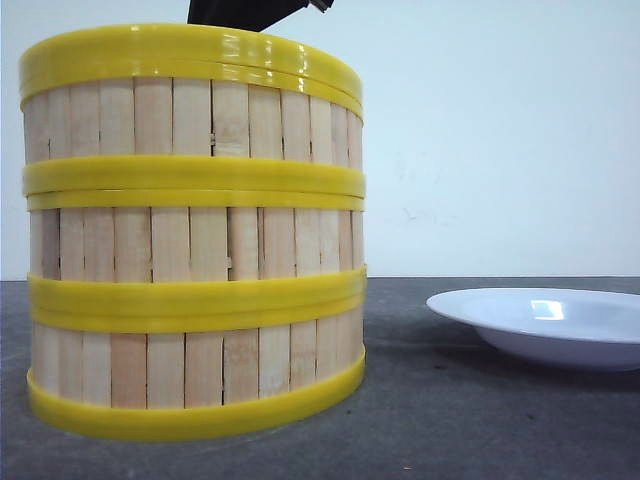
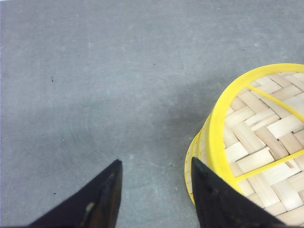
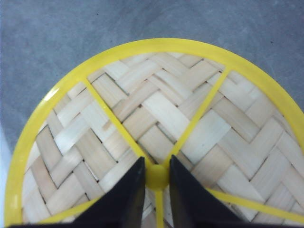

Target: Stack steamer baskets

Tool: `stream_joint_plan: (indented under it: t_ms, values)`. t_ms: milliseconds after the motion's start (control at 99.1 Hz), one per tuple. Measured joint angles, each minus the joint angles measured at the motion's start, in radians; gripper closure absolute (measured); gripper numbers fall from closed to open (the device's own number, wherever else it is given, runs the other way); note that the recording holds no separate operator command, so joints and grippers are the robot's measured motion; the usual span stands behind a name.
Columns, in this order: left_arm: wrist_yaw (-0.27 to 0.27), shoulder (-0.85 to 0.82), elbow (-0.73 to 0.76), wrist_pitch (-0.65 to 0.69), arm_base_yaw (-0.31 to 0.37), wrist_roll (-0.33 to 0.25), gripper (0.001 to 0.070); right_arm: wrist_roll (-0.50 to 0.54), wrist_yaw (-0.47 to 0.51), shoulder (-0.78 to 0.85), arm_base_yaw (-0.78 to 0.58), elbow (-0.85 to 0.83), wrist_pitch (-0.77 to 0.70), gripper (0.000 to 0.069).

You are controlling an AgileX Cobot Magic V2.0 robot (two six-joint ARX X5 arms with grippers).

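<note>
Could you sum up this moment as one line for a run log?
baskets: three stacked, lid on top | right claw: pinching lid knob | left claw: open beside stack | plate: right, apart

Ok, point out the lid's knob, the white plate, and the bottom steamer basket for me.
lid's knob [image 3: 156,176], right wrist view, yellow hub between the fingers.
white plate [image 1: 545,325], front view, its outer wall.
bottom steamer basket [image 1: 190,368], front view, its wooden slat wall.

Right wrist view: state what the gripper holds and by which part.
The right gripper pinches the small yellow centre knob of the flat woven bamboo lid with a yellow rim, one black finger on each side.
</note>
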Motion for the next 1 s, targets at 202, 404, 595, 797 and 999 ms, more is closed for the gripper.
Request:
stream_joint_plan:
  t_ms: [202,404,595,797,999]
  values:
    - [0.000,0.000,0.000,0.000,0.000,0.000,0.0441,0.003,0.001,0.000,0.003,0.000,0.016,0.0415]
    - [0.000,-0.002,0.000,-0.011,0.000,-0.003,0.0441,0.010,0.006,-0.077,-0.010,-0.001,-0.021,0.0369]
    - [0.000,-0.071,-0.041,0.003,0.001,-0.015,0.0441,0.010,0.085,-0.279,-0.072,-0.022,-0.073,0.0368]
    - [0.000,-0.188,-0.192,0.064,0.001,-0.036,0.0441,0.019,0.155,-0.549,-0.224,-0.290,-0.064,0.0368]
    - [0.000,-0.304,-0.393,0.126,0.001,-0.060,0.0441,0.039,0.154,-0.816,-0.484,-0.624,-0.023,0.0368]
